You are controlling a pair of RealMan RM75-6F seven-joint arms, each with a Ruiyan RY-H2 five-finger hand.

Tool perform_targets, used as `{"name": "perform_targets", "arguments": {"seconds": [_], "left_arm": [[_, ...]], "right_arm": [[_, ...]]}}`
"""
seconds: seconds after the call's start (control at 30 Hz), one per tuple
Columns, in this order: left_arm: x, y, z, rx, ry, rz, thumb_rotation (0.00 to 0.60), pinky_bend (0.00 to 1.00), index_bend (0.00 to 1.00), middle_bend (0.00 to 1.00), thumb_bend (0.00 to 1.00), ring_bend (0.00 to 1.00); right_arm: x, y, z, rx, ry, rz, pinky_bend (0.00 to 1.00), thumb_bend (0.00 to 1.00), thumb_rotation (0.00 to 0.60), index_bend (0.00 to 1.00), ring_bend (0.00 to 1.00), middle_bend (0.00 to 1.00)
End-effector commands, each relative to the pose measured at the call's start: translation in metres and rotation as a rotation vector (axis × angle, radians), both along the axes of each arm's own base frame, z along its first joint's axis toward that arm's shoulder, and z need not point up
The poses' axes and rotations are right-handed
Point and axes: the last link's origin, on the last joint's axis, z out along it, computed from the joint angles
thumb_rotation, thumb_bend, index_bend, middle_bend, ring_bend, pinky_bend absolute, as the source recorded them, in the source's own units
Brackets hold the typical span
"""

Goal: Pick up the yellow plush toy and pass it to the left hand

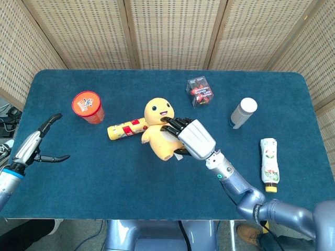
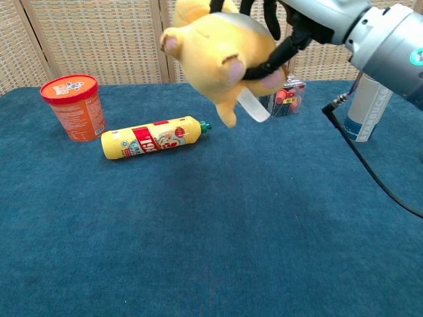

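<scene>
The yellow plush toy [image 1: 158, 130] with a smiling face hangs in the air over the table's middle, gripped by my right hand [image 1: 192, 137]. In the chest view the plush toy [image 2: 215, 49] fills the upper centre, with the dark fingers [image 2: 277, 47] of the right hand [image 2: 310, 16] wrapped round its body and a white tag dangling below. My left hand [image 1: 37, 145] hovers at the table's left front edge, open, fingers spread toward the table, holding nothing; the chest view does not show it.
A yellow bottle [image 1: 127, 128] lies just left of the plush, with an orange tub [image 1: 87, 106] beyond it. A clear box of dark items [image 1: 200, 91], a white cylinder [image 1: 242, 113] and a lying white bottle [image 1: 269, 162] occupy the right side.
</scene>
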Motion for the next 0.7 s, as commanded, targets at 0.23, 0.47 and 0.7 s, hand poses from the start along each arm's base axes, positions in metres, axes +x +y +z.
{"name": "perform_targets", "arguments": {"seconds": [0.23,0.47,0.7], "left_arm": [[0.052,0.058,-0.022,-0.189,-0.132,-0.077,0.588,0.00,0.00,0.00,0.00,0.00],[0.081,0.068,-0.044,-0.279,-0.246,-0.086,0.465,0.00,0.00,0.00,0.00,0.00],[0.105,0.070,-0.069,-0.363,-0.389,-0.084,0.333,0.00,0.00,0.00,0.00,0.00]], "right_arm": [[0.044,-0.004,-0.017,-0.054,-0.074,0.137,0.69,0.53,0.600,0.66,0.64,0.62],[0.055,-0.006,-0.026,-0.060,-0.090,0.166,0.69,0.53,0.600,0.66,0.64,0.62],[0.057,-0.010,-0.031,-0.079,-0.067,0.178,0.69,0.53,0.600,0.67,0.64,0.62]]}}
